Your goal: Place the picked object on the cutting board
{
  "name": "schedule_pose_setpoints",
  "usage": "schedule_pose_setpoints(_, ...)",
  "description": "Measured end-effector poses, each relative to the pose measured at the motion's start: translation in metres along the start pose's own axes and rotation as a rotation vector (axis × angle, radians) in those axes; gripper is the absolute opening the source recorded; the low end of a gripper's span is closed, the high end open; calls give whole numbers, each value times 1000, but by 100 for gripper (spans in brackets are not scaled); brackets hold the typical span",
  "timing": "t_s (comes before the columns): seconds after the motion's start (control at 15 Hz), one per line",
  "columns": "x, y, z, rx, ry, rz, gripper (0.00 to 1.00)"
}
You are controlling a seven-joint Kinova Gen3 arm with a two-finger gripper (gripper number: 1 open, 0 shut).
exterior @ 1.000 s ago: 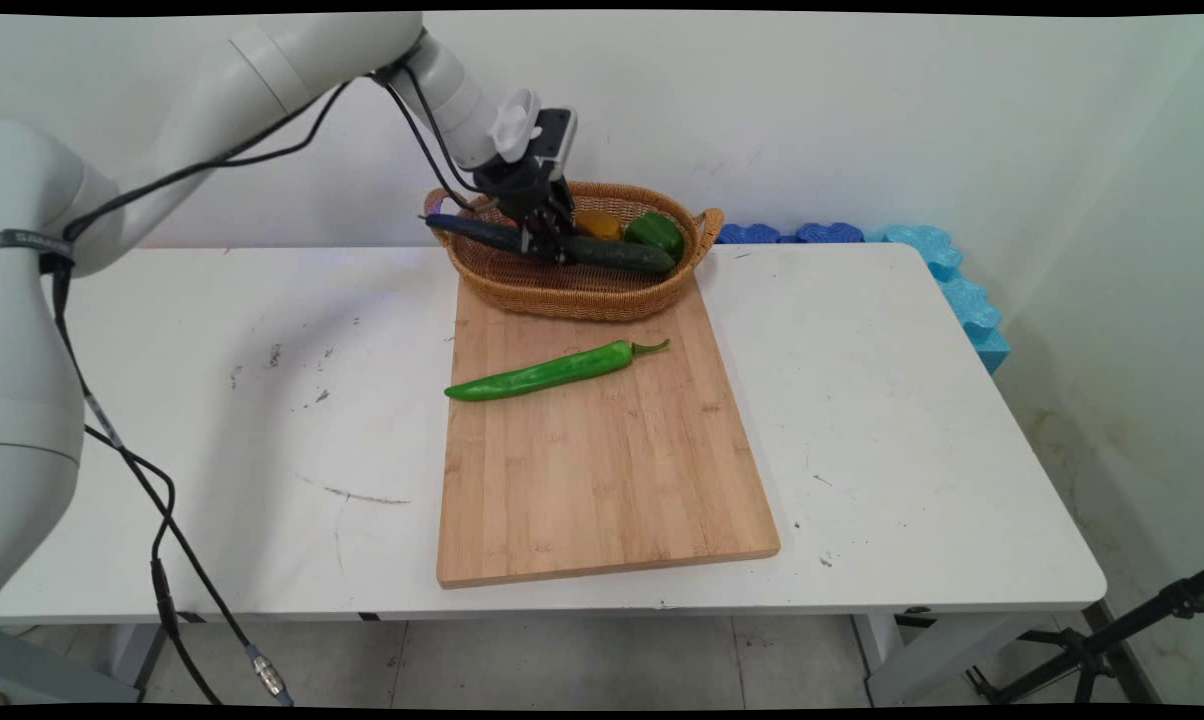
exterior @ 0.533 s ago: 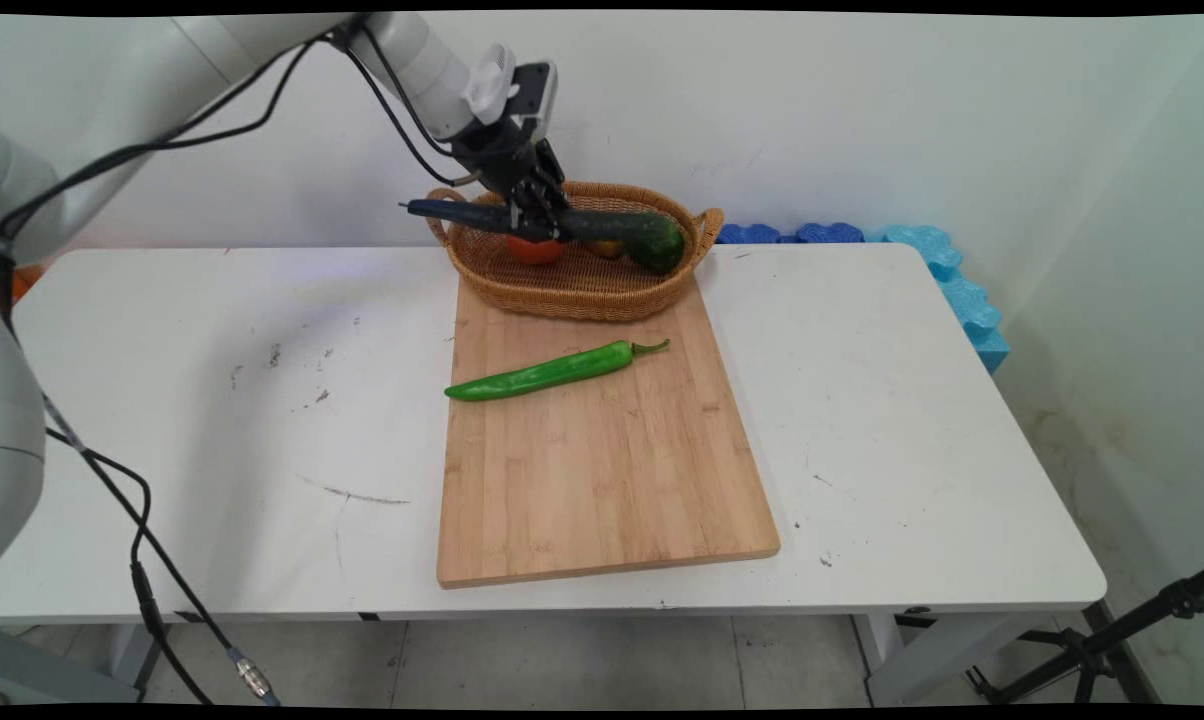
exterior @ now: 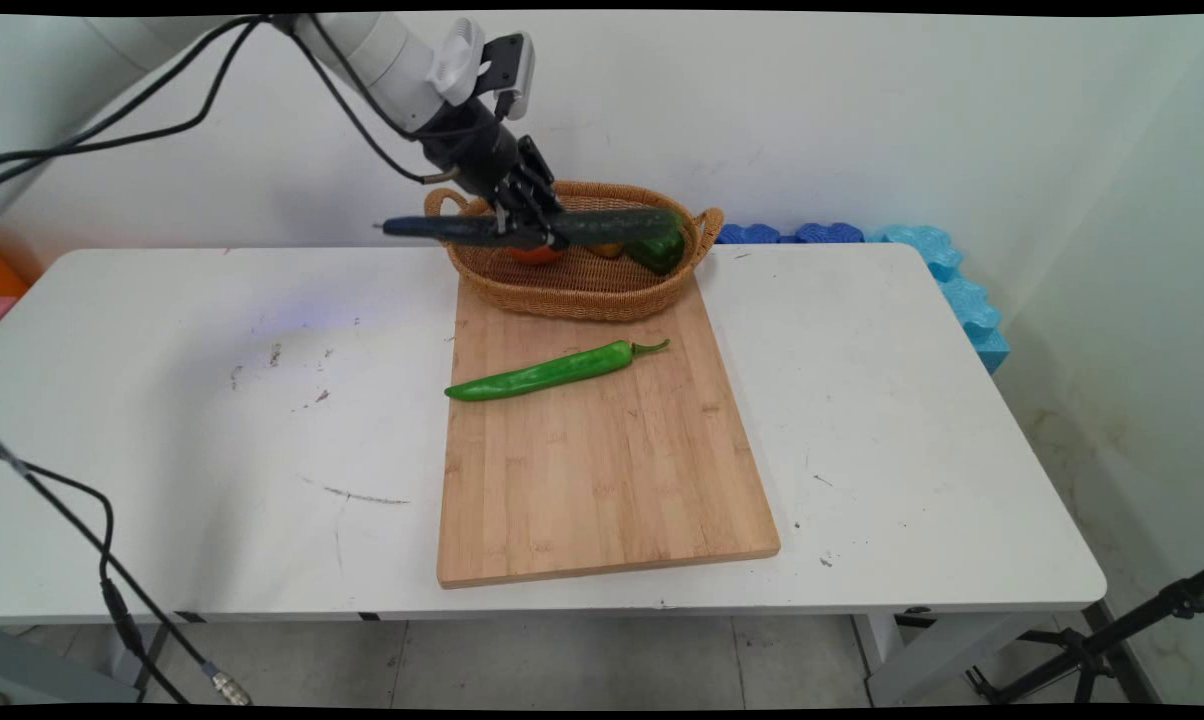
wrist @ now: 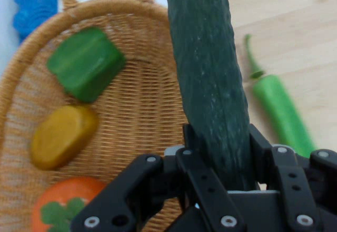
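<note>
My gripper (exterior: 534,228) is shut on a long dark green cucumber (exterior: 522,228), held level a little above the wicker basket (exterior: 572,290) at the table's back. In the hand view the cucumber (wrist: 210,84) runs up between the fingers (wrist: 260,148) of the gripper (wrist: 221,161). Left in the basket (wrist: 131,121) are a green pepper (wrist: 84,69), a yellow pepper (wrist: 62,135) and a tomato (wrist: 60,203). A long green chili (exterior: 552,371) lies across the far part of the wooden cutting board (exterior: 602,470).
The cutting board's far end touches the basket. Blue foam pieces (exterior: 922,260) line the wall at the table's back right edge. Black cables (exterior: 102,570) hang off the table's left front. A stand leg (exterior: 1112,640) is on the floor at the right.
The gripper has risen and shifted left with the cucumber, lifting it out of the basket. The tomato beneath it has come into sight.
</note>
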Motion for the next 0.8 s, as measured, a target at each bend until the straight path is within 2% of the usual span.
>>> schedule_pose_setpoints(0.47, 3, 63, -1, -38, -19, -177, 0)
schedule_pose_setpoints(0.8, -2, 90, 16, -45, -52, -299, 0)
